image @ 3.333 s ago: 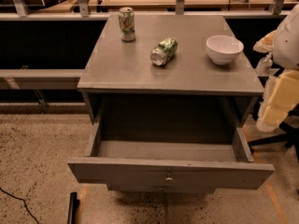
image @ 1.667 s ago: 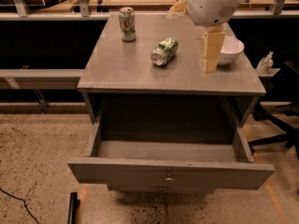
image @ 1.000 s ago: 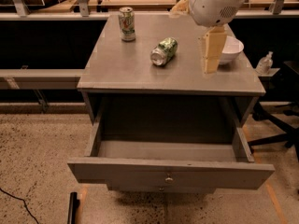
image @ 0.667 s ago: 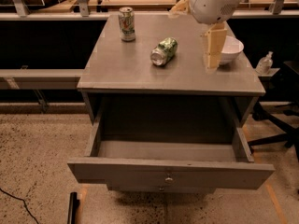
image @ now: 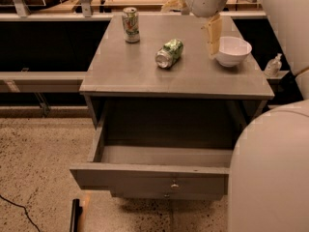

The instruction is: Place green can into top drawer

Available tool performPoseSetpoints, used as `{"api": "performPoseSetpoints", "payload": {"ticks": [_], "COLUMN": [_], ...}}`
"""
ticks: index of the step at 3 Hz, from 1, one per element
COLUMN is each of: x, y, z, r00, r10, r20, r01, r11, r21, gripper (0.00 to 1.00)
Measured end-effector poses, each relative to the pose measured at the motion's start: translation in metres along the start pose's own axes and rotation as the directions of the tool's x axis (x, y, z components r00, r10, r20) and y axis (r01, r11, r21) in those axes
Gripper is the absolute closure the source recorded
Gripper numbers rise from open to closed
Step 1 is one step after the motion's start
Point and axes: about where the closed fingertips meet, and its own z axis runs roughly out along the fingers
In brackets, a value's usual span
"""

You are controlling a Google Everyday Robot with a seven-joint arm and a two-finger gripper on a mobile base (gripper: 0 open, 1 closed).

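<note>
Since a moment earlier, the gripper (image: 213, 42) has drifted slightly left and toward the far side of the cabinet, while a broad white section of the robot's body (image: 270, 173) has swung in to fill the near right corner. The gripper hangs from the arm over the far right part of the cabinet top (image: 135, 74), just left of a white bowl (image: 233, 50); it is wide open, and nothing is seen in its grasp.

To the gripper's left, the green can (image: 169, 53) lies on its side near the middle of the cabinet top, one silver end turned toward the near left, apart from both the gripper and the bowl. A paler can (image: 130, 24) stands upright at the far left of the same surface.

Below, the top drawer (image: 149, 177) is pulled out toward the near side, its grey front panel carrying a small round metal knob (image: 174, 186); its right end is hidden behind the robot's body.

A small pump bottle (image: 273, 65) sits just off the cabinet's right edge. A black cable (image: 14, 209) trails across the speckled floor (image: 38, 153) at near left.
</note>
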Motion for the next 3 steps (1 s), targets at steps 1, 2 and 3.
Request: {"api": "performPoseSetpoints", "payload": {"ticks": [1,2,3], "x": [0.027,0.044,0.042], "y": [-0.016,-0.017,-0.027], "z": [0.007,0.013,0.022], "r00": [0.982,0.967,0.962], "r10": [-0.142,-0.169,-0.167], "r20": [-0.128,-0.192,-0.215], "r01": [0.142,0.167,0.164], "r11": [0.9899,0.9855,0.986], "r21": [-0.008,-0.03,-0.03], "gripper": [0.0,0.0,0.0]}}
